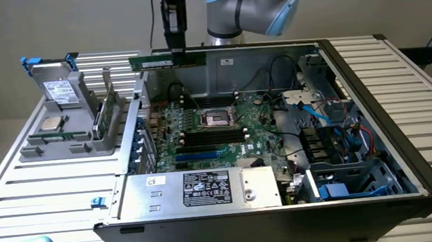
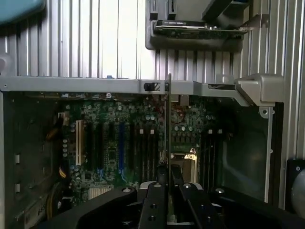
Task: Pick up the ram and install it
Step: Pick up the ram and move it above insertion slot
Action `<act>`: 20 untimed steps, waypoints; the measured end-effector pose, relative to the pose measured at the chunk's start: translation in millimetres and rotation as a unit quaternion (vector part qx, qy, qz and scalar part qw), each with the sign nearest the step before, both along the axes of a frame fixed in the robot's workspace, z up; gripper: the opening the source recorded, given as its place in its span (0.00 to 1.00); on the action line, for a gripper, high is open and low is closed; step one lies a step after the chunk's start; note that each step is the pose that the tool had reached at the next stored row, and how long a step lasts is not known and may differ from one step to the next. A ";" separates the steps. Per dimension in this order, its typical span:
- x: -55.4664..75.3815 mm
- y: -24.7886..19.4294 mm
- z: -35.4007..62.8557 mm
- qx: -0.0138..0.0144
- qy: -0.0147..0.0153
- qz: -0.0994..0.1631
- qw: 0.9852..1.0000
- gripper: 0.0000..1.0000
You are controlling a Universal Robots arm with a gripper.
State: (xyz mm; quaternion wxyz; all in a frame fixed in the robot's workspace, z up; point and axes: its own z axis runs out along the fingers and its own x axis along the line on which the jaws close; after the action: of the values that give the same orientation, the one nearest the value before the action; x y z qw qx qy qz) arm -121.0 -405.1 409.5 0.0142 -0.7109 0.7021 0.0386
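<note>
The ram, a long thin green stick with a white label, hangs level in the air above the open computer case's rear wall, at the exterior view's upper left. My gripper reaches down from above and is shut on its top edge. In the wrist view the ram appears edge-on as a thin vertical strip running out from between my black fingers. The green motherboard lies below, with its black memory slots near the processor socket; the same slots lie under the stick in the wrist view.
A grey holder tray at the exterior view's left carries a boxy drive and a silver processor chip. The power supply fills the case's near side. Cables and a drive cage crowd the exterior view's right. The case rim crosses the wrist view.
</note>
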 end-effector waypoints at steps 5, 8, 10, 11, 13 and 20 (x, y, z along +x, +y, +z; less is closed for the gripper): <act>21.8 -0.1 -1.6 -0.006 0.000 0.000 1.000 0.15; 32.4 -0.2 -3.9 -0.010 0.000 0.000 1.000 0.15; 37.4 -0.2 -5.6 -0.013 0.000 0.000 1.000 0.15; 39.4 -0.3 -6.6 -0.014 0.000 0.000 1.000 0.15; 43.4 -0.3 -8.4 -0.016 -0.001 0.000 1.000 0.15; 57.8 2.6 -10.9 -0.020 -0.001 -0.003 1.000 0.15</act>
State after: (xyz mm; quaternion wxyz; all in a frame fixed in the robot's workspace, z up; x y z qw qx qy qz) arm -63.2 -402.5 398.6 0.0008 -0.7091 0.7047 0.0243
